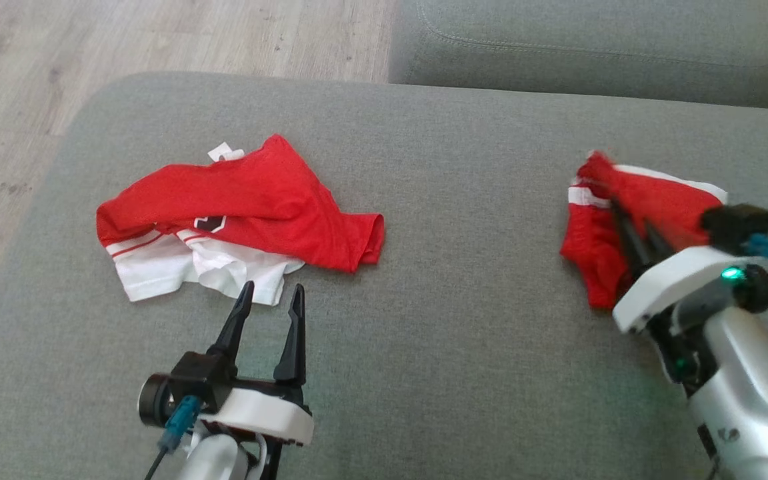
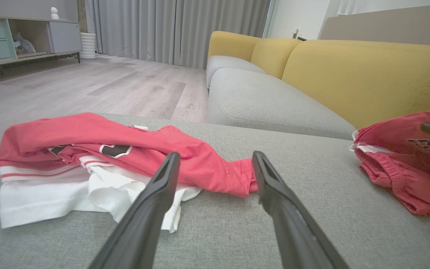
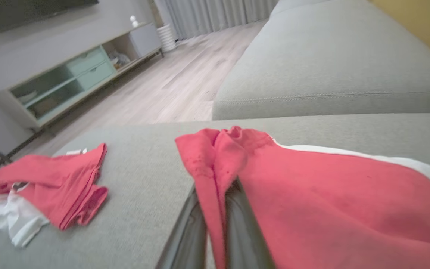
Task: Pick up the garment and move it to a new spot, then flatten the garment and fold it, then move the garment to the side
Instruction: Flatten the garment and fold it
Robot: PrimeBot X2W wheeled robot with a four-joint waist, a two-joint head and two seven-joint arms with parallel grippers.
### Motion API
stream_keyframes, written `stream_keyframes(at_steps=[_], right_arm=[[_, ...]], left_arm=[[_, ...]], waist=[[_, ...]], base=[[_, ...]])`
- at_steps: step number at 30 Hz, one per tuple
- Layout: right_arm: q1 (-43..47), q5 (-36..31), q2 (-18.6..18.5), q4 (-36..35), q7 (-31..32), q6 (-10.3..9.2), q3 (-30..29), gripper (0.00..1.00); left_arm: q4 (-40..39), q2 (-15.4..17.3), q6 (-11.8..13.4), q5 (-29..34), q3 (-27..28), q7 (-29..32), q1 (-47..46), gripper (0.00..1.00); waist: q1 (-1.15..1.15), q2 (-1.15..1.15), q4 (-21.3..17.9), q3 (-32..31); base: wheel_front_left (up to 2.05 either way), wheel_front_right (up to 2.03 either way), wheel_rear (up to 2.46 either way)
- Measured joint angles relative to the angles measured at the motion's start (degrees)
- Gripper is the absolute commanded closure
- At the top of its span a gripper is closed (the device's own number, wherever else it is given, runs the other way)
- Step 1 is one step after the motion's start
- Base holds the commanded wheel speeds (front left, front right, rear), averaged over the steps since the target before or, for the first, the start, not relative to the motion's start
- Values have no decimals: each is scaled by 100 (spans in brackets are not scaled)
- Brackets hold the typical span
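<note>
- Garment (image 1: 664, 200), red shorts with white trim: far right on grey sofa cushion (image 1: 457, 320), gripped by closed right end effector (image 1: 629, 217).
- Red-and-white shirt (image 1: 257, 200): crumpled, left.
- Left end effector (image 1: 274, 288): open, empty, near shirt's hem.

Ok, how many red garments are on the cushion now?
2. One crumpled garment lies at the left, just ahead of the open left gripper; the other garment is at the right, pinched in the shut right gripper. None seems hidden.
</note>
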Motion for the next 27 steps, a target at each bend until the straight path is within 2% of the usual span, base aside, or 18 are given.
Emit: stream_keyframes(at_steps=[6,11,12,14,17,23,27], right_arm=[[-4,-196,-619,177,-64,0,1467,100],[-27,-211,-757,572,-40,0,2009,100],[-40,-209,-759,622,-45,-1,2072,0],[-62,-171,-761,684,-170,0,2090,0],[-154,-87,-767,767,-523,0,1798,0],[-209,-51,-772,832,-1187,0,720,0],[-104,-433,-723,798,-1379,-1,-167,0]], left_arm=[[12,1,1,47,1,0,55,0],[27,3,4,46,-4,0,69,0],[27,3,4,46,-7,0,69,0],[26,5,4,46,-5,0,69,0],[-3,10,4,46,13,0,68,0],[-202,12,5,47,116,0,60,0],[-348,12,4,56,230,0,58,0]], waist=[[0,0,-47,-28],[0,0,-165,-45],[0,0,-197,-46],[0,0,-265,-46],[0,0,-383,-50],[0,0,-641,-96],[0,0,-821,-133]], base=[[0,0,0],[0,0,0],[0,0,0],[0,0,0],[0,0,0],[0,0,0],[0,0,0]])
